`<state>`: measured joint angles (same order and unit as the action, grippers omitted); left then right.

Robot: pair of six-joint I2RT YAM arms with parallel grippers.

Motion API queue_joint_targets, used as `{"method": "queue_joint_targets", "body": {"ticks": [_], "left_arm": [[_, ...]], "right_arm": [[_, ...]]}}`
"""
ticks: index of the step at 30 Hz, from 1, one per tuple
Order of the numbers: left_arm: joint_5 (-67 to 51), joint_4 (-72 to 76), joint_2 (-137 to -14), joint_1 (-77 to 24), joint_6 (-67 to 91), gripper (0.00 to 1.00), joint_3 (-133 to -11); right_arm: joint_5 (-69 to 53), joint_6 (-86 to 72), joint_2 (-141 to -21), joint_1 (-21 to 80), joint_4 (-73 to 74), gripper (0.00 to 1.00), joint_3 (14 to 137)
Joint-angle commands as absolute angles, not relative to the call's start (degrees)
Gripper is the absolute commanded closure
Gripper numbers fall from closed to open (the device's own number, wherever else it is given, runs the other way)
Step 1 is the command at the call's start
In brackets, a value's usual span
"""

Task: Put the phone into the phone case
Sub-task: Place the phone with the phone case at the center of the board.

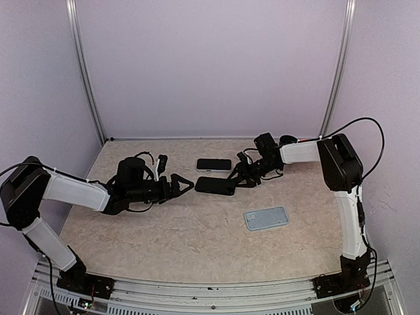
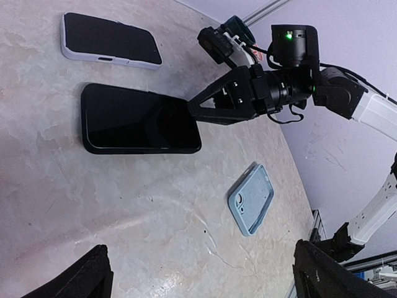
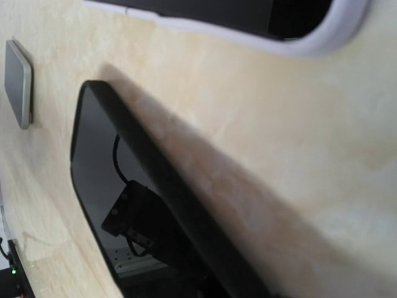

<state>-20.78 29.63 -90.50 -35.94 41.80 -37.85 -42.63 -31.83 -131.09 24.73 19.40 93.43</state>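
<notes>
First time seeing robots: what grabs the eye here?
A black phone lies flat mid-table, with the left gripper wide open just short of one end and the right gripper at the other. Behind it lies a second phone in a white case, and an empty blue-grey case sits nearer the arm bases, to the right.

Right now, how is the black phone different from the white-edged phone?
The black phone has a dark edge; the white-edged phone wears a pale rim. The black phone lies nearer, with the right gripper at its end; the white-edged phone sits behind, alone. Both lie flat, screens up.
</notes>
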Motion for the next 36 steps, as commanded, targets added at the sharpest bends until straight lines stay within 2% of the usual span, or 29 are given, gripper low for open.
{"method": "queue_joint_targets", "body": {"ticks": [1, 12, 15, 29, 36], "left_arm": [[-21.62, 31.78, -91.41, -36.21, 41.90, 0.01, -37.13], [-21.53, 32.08, -91.55, -36.21, 42.00, 0.01, -36.82], [-21.53, 32.09, -91.50, -36.21, 42.05, 0.01, -36.83], [-21.46, 32.64, -91.59, -36.21, 42.14, 0.01, -36.39], [-21.30, 32.68, -91.31, -36.04, 42.15, 0.01, -36.39]], "right_arm": [[-43.13, -32.64, -129.51, 24.09, 18.84, 0.49, 93.19], [-44.81, -35.38, -132.17, 24.41, 16.99, 0.49, 95.99], [-41.12, -34.48, -131.51, 24.45, 18.13, 0.49, 96.04], [-31.89, -32.43, -126.27, 23.73, 20.33, 0.44, 92.20], [-32.78, -31.23, -123.54, 24.11, 19.58, 0.43, 87.47]]}}
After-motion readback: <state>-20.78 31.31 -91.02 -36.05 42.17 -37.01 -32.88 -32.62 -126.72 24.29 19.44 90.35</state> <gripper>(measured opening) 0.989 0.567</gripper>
